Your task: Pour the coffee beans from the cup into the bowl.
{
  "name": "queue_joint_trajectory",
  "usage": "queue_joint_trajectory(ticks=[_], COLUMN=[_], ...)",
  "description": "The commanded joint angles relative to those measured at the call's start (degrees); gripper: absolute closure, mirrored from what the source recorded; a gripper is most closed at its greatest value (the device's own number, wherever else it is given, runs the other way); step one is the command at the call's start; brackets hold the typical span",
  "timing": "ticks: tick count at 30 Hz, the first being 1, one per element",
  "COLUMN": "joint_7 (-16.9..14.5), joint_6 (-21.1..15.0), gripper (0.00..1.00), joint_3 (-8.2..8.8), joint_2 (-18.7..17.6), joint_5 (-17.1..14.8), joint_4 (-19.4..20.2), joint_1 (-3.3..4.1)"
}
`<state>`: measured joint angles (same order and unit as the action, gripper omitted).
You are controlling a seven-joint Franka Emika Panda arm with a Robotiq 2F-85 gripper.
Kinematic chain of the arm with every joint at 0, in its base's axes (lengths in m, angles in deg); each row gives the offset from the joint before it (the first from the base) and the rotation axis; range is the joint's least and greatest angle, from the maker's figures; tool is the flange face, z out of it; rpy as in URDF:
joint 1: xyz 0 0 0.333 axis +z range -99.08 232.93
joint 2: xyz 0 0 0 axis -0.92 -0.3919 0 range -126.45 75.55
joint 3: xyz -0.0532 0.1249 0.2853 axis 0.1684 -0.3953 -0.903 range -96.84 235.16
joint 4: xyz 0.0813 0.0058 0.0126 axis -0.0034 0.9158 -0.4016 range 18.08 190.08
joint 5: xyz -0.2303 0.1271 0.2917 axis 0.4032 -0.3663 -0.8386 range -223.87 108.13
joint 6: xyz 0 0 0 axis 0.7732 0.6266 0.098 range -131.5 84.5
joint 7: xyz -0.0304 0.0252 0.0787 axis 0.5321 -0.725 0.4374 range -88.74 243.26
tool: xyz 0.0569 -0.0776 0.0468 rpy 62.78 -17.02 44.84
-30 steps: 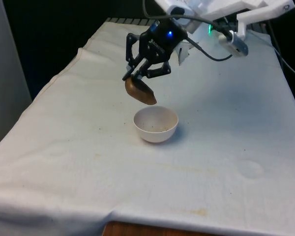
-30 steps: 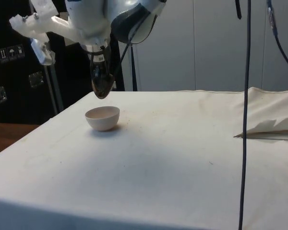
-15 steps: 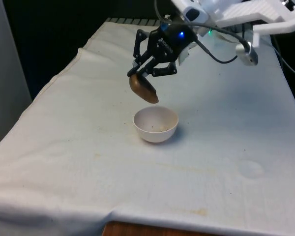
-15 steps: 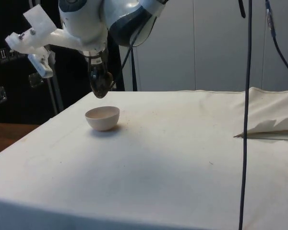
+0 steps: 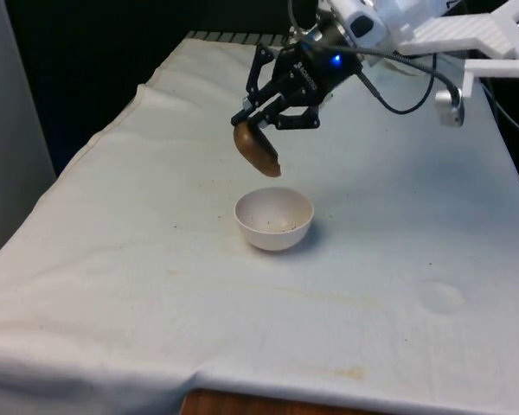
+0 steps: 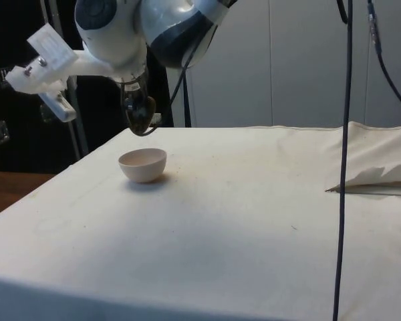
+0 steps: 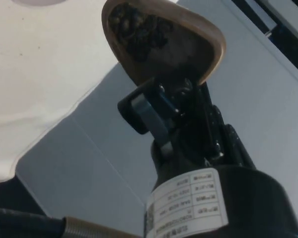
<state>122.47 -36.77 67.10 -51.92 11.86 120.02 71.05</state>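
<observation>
Above the white bowl [image 5: 274, 219], toward its 11 o'clock in the front view, the gripper [image 5: 261, 123] hangs in the air with its two fingers clamped on the rim of a brown cup [image 5: 257, 150]. The cup is tipped steeply, its mouth turned slightly up and to the side, clear of the bowl and not touching it. From the side view the cup [image 6: 141, 117] sits just over the bowl [image 6: 143, 164], at about its 12 o'clock, but it is dark against the arm and its outline is hard to make out. The wrist view looks straight into the cup [image 7: 164, 43]: a clump of dark coffee beans [image 7: 137, 30] clings in the deep end of it, and one finger [image 7: 147, 115] crosses the rim, hiding where the other grips. Inside the bowl a few dark specks lie at the bottom in the front view; how many beans they are cannot be told. The bowl stands on the white cloth [image 5: 389, 259], which carries faint brown stains near the front edge.
</observation>
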Motion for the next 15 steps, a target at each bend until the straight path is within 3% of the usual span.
queue_joint_trajectory(ticks=[1,9,15], joint_7=[0.6,2.1,3.6], joint_6=[0.5,2.1,4.6], gripper=[1.00,1.00,1.00], joint_3=[0.17,-0.40,-0.80], joint_2=[-0.4,-0.9,-1.4], joint_5=[0.9,3.3,5.9], joint_4=[-0.3,-0.2,-0.4], joint_1=[0.23,0.00,0.40])
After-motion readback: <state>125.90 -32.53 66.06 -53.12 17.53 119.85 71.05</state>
